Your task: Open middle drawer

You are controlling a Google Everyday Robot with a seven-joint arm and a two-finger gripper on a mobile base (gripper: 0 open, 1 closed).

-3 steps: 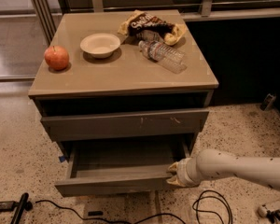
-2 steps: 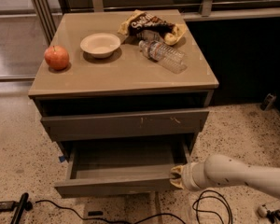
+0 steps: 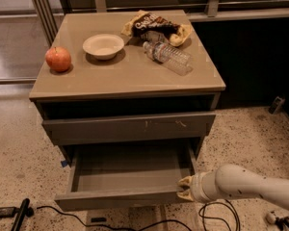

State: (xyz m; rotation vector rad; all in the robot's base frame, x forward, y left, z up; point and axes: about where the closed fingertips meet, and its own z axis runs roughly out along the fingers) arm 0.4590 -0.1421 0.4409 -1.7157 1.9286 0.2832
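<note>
The middle drawer (image 3: 120, 197) is a wide, shallow grey-brown drawer. It stands pulled well out of the cabinet, and its inside (image 3: 132, 170) is bare. My gripper (image 3: 185, 188) is at the right end of the drawer's plain front, and my pale arm (image 3: 250, 184) reaches in from the lower right. The gripper's two tips sit above and below the front's top edge, closed on it. The wider front with pale scratches (image 3: 130, 127) is above and pushed in.
On the cabinet top (image 3: 125, 76) are a red apple (image 3: 58, 58), a white bowl (image 3: 103, 45), a lying water bottle (image 3: 166, 57) and a snack bag (image 3: 156, 25). Black cables (image 3: 135, 224) and a black tool (image 3: 20, 214) lie on the speckled floor. A dark wall (image 3: 255, 52) is to the right.
The gripper and arm have moved toward the camera, and the middle drawer has come further out with them.
</note>
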